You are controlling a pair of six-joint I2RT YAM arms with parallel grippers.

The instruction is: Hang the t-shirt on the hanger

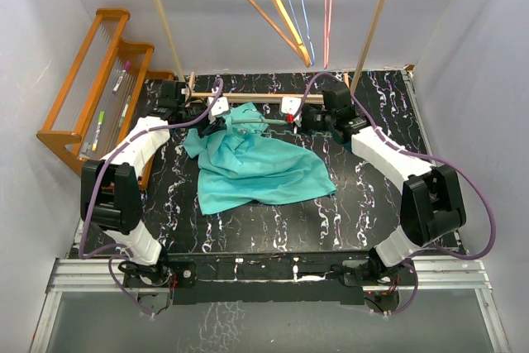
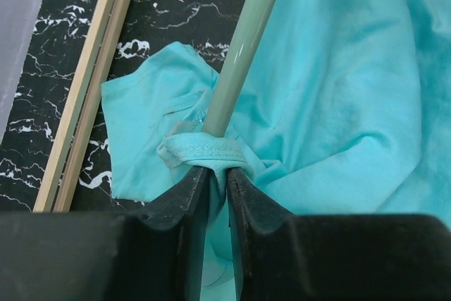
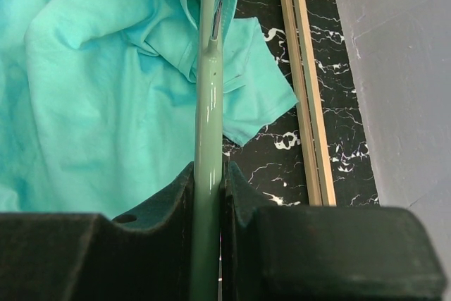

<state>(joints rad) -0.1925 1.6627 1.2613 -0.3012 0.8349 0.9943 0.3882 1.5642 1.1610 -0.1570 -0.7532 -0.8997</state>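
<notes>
One t-shirt lies on the bench; the right pincer clamps the one mint hanger, the left pincer, narrowly parted, touches both, grip unclear; three other hangers hang behind.

Just pinching the hanger in the right gripper, with the t-shirt bunched round its far end.
</notes>
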